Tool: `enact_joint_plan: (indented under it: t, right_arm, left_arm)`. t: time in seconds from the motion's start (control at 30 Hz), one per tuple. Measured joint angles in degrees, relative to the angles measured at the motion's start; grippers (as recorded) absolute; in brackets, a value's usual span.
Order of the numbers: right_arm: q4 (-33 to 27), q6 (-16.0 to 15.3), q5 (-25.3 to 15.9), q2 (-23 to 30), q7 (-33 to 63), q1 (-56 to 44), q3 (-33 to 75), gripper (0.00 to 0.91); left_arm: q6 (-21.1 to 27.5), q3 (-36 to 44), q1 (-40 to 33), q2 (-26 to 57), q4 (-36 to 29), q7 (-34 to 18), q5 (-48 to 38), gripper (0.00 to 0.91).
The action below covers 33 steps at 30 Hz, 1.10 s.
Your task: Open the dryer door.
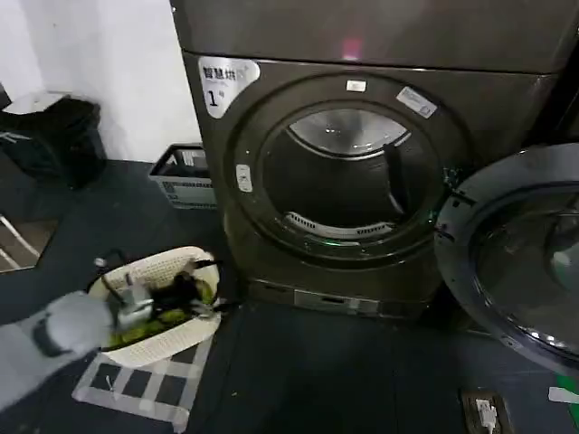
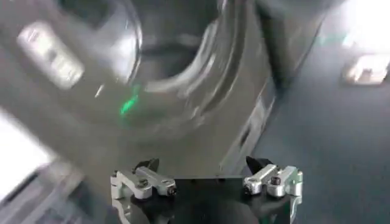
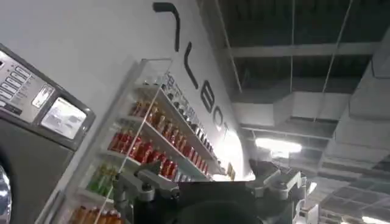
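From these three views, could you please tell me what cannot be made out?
- Dryer door: head view, swung open; the right edge cuts it off, so its handle is unseen.
- Basket: head view, contents partly hidden by the left claw.
- Dryer front: left wrist view, blurred.

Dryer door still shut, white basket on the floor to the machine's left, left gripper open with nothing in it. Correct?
Not quite: in the head view the chrome-ringed round dryer door is swung open to the right. The white basket and the open, unladen left gripper are as stated.
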Motion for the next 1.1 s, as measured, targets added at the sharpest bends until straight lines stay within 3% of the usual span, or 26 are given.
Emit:
enact_joint_plan:
  t: [0.27,0.57,1.1]
  right_arm:
    - [-0.5,0.1,0.3,-0.3,0.0,-0.7,0.3,0.907]
    - [-0.5,0.2,0.6,-0.6,-0.1,-1.1,-0.1,0.907]
    - [-0.4,1.4,0.8,-0.6,-0.6,-1.9,0.1,0.907]
  left_arm:
    - [0.0,-3.1,1.5,7.4,3.4,9.7,7.2,0.907]
    - [-2.3,-4.2,2.3,11.6,9.7,15.8,12.5,0.907]
    - [-1.8,-4.6,2.1,13.0,12.9,16.3,13.9,0.907]
